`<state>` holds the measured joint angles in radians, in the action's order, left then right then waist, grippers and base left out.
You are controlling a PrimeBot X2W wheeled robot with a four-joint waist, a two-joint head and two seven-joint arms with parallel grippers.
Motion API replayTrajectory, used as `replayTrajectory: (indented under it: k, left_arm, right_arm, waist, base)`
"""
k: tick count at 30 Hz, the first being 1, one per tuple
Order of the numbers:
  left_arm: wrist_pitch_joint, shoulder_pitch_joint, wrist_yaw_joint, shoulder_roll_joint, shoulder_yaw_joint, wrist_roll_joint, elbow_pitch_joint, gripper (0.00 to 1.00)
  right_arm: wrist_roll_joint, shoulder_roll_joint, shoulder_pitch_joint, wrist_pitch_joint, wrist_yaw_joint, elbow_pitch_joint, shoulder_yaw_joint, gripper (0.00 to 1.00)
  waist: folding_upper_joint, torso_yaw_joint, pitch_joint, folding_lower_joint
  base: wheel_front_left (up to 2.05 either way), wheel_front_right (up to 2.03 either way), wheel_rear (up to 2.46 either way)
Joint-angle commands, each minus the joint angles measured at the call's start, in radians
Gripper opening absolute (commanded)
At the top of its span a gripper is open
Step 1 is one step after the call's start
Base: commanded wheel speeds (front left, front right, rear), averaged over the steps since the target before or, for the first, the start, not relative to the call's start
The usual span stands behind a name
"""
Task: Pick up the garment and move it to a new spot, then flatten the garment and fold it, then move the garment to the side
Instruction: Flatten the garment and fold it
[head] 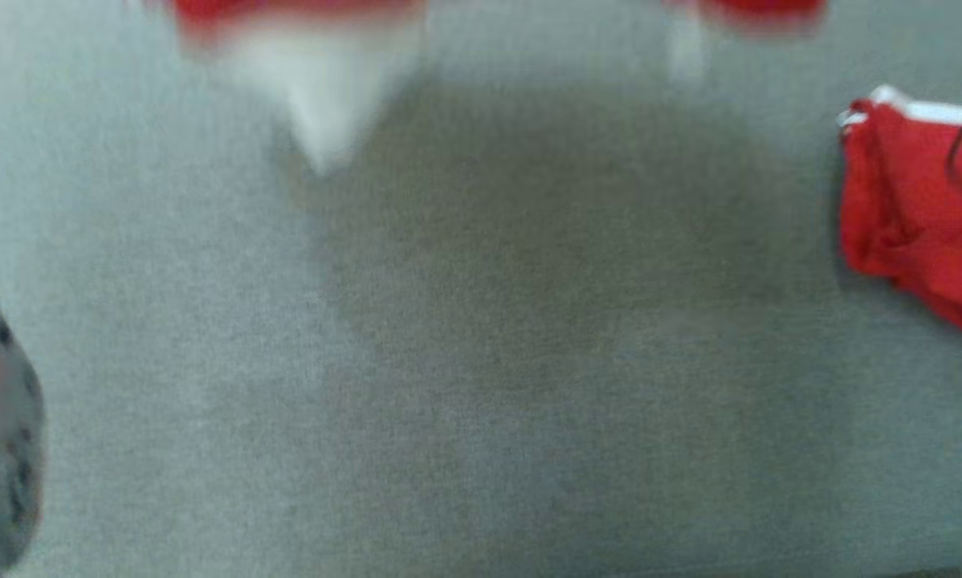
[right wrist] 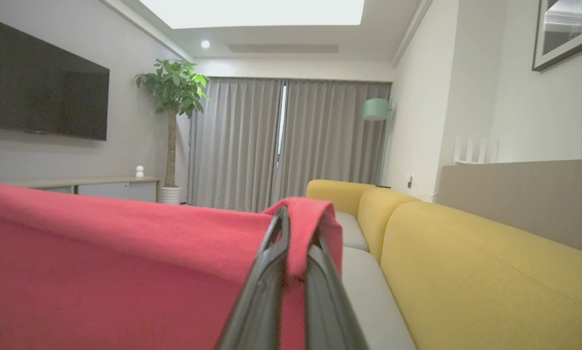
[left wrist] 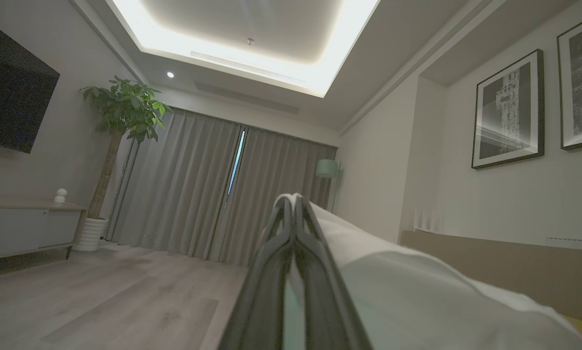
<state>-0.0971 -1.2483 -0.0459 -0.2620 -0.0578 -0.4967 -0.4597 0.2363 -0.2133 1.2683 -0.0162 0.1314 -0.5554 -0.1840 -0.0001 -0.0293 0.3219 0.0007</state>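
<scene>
Both claws are clamped on the garment [right wrist: 126, 262]: my left claw [left wrist: 293, 201] pinches white cloth, my right claw [right wrist: 296, 226] red cloth that blocks that frame's lower left. A yellow sofa [right wrist: 466, 262] runs at right. My blurred head view puts the garment at top edge over a grey surface [head: 481, 361], another red cloth [head: 906, 209] at right edge.

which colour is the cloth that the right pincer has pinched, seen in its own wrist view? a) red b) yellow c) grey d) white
a: in the right wrist view the right pincer is shut on a red fold of the garment, which drapes over its fingertips; the yellow there is the sofa beyond.
</scene>
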Motion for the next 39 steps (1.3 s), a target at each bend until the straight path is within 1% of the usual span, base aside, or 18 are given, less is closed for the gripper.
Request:
replayTrajectory:
  k: [1,5,6,7,10,15,18,20,21,22,26,29,34,39]
  left_arm:
    - [-0.039,-0.099,-0.015,-0.054,0.025,0.013,-0.031,0.0]
    - [-0.101,-0.167,-0.048,-0.039,-0.009,0.021,-0.161,0.0]
    - [-0.109,-0.168,-0.056,-0.034,-0.021,0.021,-0.187,0.0]
    - [-0.109,-0.168,-0.056,-0.034,-0.021,0.021,-0.187,0.0]
    - [-0.131,-0.145,-0.07,-0.02,-0.049,0.018,-0.253,0.0]
    - [-0.158,-0.02,-0.081,0.004,-0.079,0.003,-0.318,0.0]
    - [-0.163,0.094,-0.083,0.009,-0.088,-0.003,-0.323,0.0]
    - [-0.164,0.18,-0.084,0.01,-0.087,-0.002,-0.296,0.0]
    - [-0.164,0.227,-0.084,0.013,-0.093,0.001,-0.277,0.0]
    - [-0.164,0.323,-0.084,0.015,-0.109,0.003,-0.233,0.0]
    - [-0.164,0.503,-0.084,0.016,-0.15,-0.031,-0.156,0.0]
    - [-0.162,0.618,-0.085,0.0,-0.192,-0.062,-0.094,0.0]
    - [-0.134,0.774,-0.083,-0.041,-0.23,-0.073,0.015,0.0]
    - [-0.084,0.91,-0.053,-0.068,-0.247,-0.074,0.145,0.0]
  right_arm:
    - [-0.026,0.022,0.07,-0.061,-0.001,-0.045,0.001,0.0]
    - [-0.053,0.038,0.133,-0.167,-0.001,-0.206,-0.015,0.0]
    - [-0.052,0.04,0.134,-0.18,-0.001,-0.243,-0.015,0.0]
    - [-0.052,0.04,0.134,-0.18,-0.001,-0.243,-0.015,0.0]
    - [-0.049,0.039,0.107,-0.203,-0.001,-0.34,-0.035,0.0]
    - [-0.011,0.035,0.007,-0.206,-0.001,-0.478,-0.091,0.0]
    - [0.028,0.031,-0.068,-0.16,-0.001,-0.538,-0.162,0.0]
    - [0.06,0.024,-0.123,-0.117,-0.001,-0.56,-0.22,0.0]
    - [0.079,0.017,-0.15,-0.099,-0.001,-0.562,-0.248,0.0]
    - [0.12,-0.002,-0.2,-0.064,-0.001,-0.55,-0.307,0.0]
    - [0.216,-0.058,-0.294,-0.007,-0.001,-0.497,-0.409,0.0]
    - [0.289,-0.107,-0.366,0.029,-0.001,-0.436,-0.483,0.0]
    - [0.394,-0.18,-0.468,0.059,-0.001,-0.35,-0.561,0.0]
    - [0.463,-0.227,-0.556,0.075,-0.001,-0.28,-0.624,0.0]
  waist:
    - [0.0001,0.02,0.073,-0.0007]
    - [0.0001,0.034,0.083,-0.0007]
    - [0.0001,0.037,0.085,-0.0007]
    - [0.0001,0.037,0.085,-0.0007]
    - [0.0001,0.044,0.093,-0.0007]
    - [0.0001,0.057,0.088,-0.0007]
    - [0.0001,0.061,0.067,-0.0007]
    - [0.0001,0.064,0.046,-0.0007]
    - [0.0001,0.067,0.034,-0.0007]
    - [0.0001,0.071,0.008,-0.0007]
    - [0.0001,0.082,-0.058,-0.0007]
    - [0.0001,0.093,-0.112,-0.0007]
    - [0.0001,0.104,-0.196,-0.0007]
    - [0.0001,0.108,-0.261,-0.0007]
  base:
    - [0.0,0.0,0.0]
    - [0.0,0.0,0.0]
    - [0.0,0.0,0.0]
    - [0.0,0.0,0.0]
    - [0.0,0.0,0.0]
    - [0.0,0.0,0.0]
    - [0.0,0.0,0.0]
    - [0.0,0.0,0.0]
    - [0.0,0.0,0.0]
    - [0.0,0.0,0.0]
    - [0.0,0.0,0.0]
    - [0.0,0.0,0.0]
    - [0.0,0.0,0.0]
    - [0.0,0.0,0.0]
